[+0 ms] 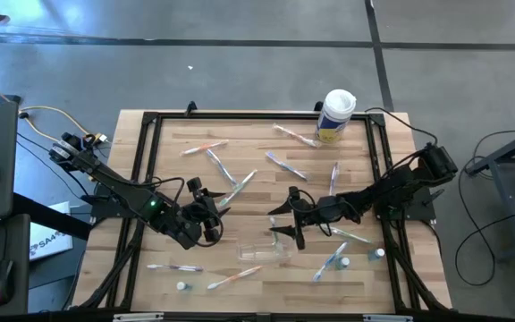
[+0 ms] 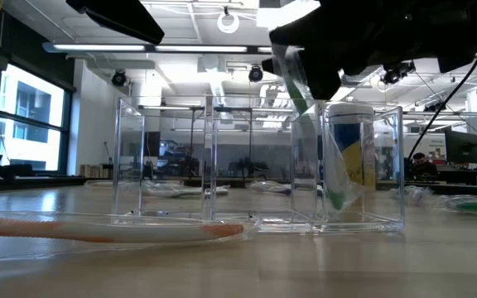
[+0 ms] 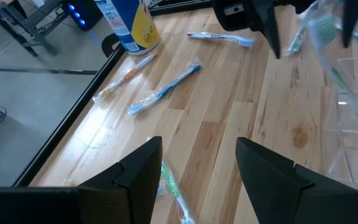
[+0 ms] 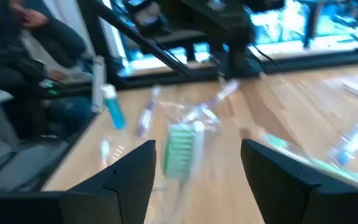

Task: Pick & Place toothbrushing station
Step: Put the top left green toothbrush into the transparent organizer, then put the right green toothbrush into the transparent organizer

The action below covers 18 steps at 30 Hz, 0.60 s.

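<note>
Hovering directly above the clear organizer (image 1: 265,251), the right gripper (image 1: 286,224) has its fingers apart around a green toothbrush (image 2: 331,170) standing near-upright in one end compartment. The left gripper (image 1: 206,212), also open, waits just beside the organizer.

A clear plastic organizer (image 1: 265,251) sits near the table's (image 1: 365,277) front edge, between both arms. A wrapped toothbrush (image 2: 325,161) stands inside its right compartment. The canister (image 1: 336,114) stands at the back edge, other toothbrushes (image 1: 286,165) scattered around.
</note>
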Motion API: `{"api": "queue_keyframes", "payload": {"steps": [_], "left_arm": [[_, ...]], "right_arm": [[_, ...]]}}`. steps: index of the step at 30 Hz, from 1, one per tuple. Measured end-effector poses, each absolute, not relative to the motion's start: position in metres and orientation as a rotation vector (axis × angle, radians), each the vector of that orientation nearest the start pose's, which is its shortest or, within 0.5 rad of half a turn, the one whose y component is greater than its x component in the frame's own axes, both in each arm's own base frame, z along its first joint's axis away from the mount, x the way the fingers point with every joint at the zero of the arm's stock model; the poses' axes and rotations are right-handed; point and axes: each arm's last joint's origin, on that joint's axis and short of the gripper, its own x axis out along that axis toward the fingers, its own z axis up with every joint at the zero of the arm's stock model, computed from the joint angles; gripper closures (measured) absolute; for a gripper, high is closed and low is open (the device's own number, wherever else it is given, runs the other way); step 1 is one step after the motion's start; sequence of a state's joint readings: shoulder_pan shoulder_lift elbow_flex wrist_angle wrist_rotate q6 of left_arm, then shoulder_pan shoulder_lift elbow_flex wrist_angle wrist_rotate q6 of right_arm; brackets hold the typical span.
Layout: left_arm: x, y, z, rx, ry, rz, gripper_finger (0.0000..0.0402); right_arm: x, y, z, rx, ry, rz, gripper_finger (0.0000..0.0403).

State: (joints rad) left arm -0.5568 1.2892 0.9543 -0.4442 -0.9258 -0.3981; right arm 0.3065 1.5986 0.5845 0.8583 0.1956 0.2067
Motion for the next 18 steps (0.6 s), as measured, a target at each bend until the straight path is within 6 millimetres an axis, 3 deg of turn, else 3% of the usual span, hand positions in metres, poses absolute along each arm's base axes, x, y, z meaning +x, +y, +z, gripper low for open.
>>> {"api": "queue_keyframes", "payload": {"steps": [13, 18], "left_arm": [[0.232, -0.117, 0.274, 0.145, 0.492, 0.451, 0.0199], [0.232, -0.117, 0.274, 0.145, 0.492, 0.451, 0.0199]], "right_arm": [[0.263, 0.098, 0.197, 0.104, 0.274, 0.035, 0.0176], [0.242, 0.105, 0.211, 0.052, 0.317, 0.047, 0.0176]]}}
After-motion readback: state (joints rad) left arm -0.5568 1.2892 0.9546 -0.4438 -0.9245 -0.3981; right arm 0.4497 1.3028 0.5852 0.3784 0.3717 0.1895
